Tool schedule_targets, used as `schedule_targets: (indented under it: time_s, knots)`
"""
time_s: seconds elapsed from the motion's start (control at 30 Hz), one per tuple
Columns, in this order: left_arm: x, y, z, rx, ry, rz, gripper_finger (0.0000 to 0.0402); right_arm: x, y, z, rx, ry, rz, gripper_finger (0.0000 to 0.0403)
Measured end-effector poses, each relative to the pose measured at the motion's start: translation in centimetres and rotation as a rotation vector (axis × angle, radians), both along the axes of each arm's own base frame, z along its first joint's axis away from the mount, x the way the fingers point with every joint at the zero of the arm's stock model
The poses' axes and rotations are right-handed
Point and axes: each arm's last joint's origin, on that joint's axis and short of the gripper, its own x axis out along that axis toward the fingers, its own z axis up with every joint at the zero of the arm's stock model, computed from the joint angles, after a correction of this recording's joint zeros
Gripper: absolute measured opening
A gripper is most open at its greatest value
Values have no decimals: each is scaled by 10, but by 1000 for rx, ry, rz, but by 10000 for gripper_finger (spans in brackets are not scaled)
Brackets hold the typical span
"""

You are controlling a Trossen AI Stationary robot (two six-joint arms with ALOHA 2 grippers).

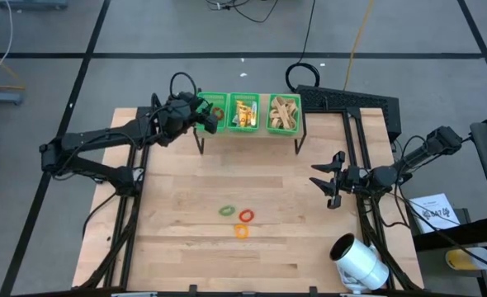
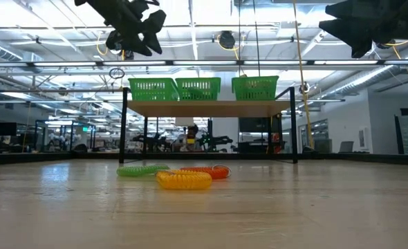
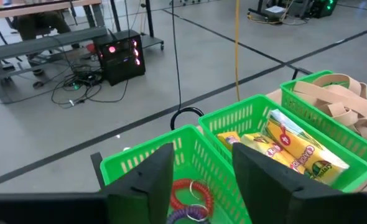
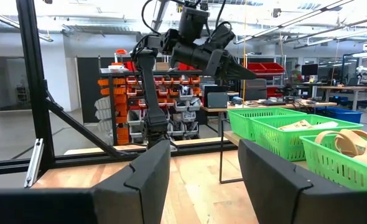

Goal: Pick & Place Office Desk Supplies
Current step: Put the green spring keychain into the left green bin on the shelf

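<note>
Three coiled rings lie flat on the wooden table: a green one [image 1: 225, 211], a red one [image 1: 246, 216] and an orange-yellow one [image 1: 241, 231]. Three green baskets stand on a raised shelf at the far side. The left basket [image 3: 171, 155] holds a red ring [image 3: 186, 188] and a purple ring [image 3: 190, 213]. The middle basket [image 1: 244, 114] holds yellow packs [image 3: 289, 149]. The right basket [image 1: 284, 114] holds tan rubber bands [image 3: 345, 106]. My left gripper [image 3: 202, 186] hangs open over the left basket, nothing between its fingers. My right gripper [image 1: 330, 177] waits open above the table's right side.
A large white cylinder [image 1: 359, 262] lies near the table's front right corner. The shelf stands on thin black legs [image 2: 124, 124] with open room beneath it. A black frame [image 1: 351, 103] stands at the far right. Bare wood surrounds the three rings.
</note>
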Motion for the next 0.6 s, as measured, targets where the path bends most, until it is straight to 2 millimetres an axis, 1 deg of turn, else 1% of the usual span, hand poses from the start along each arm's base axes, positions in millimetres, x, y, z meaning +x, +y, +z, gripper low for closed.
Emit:
schedule_targets:
  time_s: [0.1,0.2,0.3,0.47,0.6]
  knots:
    - [3,-5,0,-2,17,-88,188,0,0,0,0,0,0,183]
    - [7,-16,1,-18,26,-279,195,0,0,0,0,0,0,183]
    - [12,-30,1,-68,10,-488,192,0,0,0,0,0,0,183]
    - [20,-65,-6,-190,31,-835,184,0,0,0,0,0,0,183]
    - [26,-98,-21,-269,131,-991,182,0,0,0,0,0,0,183]
